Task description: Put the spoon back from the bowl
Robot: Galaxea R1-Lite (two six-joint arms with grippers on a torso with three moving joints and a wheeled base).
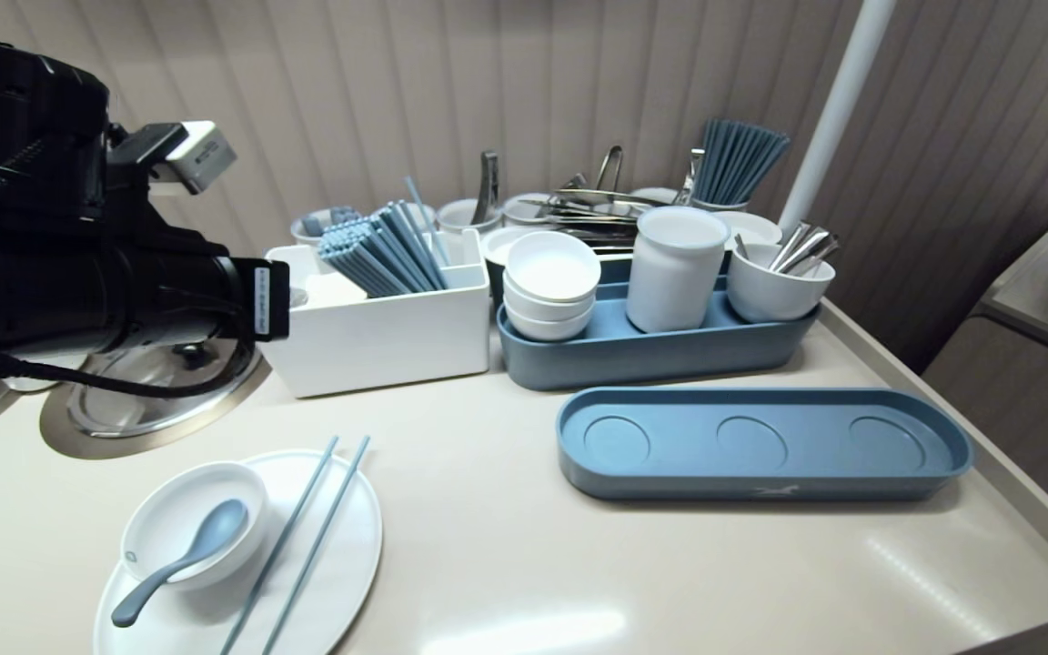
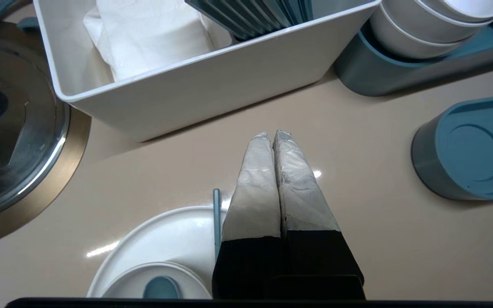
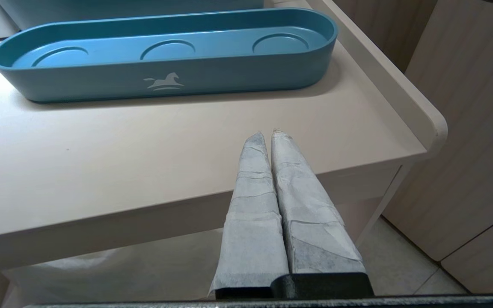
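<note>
The blue chopsticks (image 1: 306, 537) lie as a pair across the white plate (image 1: 347, 555) at the near left of the surface (image 1: 524, 555). Their tips overhang the rim toward the white box (image 1: 378, 341). Beside them on the plate is a small bowl (image 1: 160, 518) with a blue spoon (image 1: 183, 557) in it.

The left gripper (image 2: 273, 133) hangs above bare surface between plate and box, just beside those tips, its fingers (image 2: 253, 188) clenched together on nothing. Clenched like this, they would likely shove the thin sticks rather than take them. The sticks lie loose on smooth glaze and could roll apart or slide off the plate. A sideways sweep might clip the box wall, or nudge the plate and tip the spoon out.

The bulky forearm (image 1: 105, 291) hangs over the metal lid (image 1: 151, 391) close to the box corner and could catch there.

The right gripper (image 3: 268, 133), fingers pressed shut and empty, sits off the near right corner by the empty blue tray (image 3: 165, 81). It is well apart from the rest and poses little risk.
</note>
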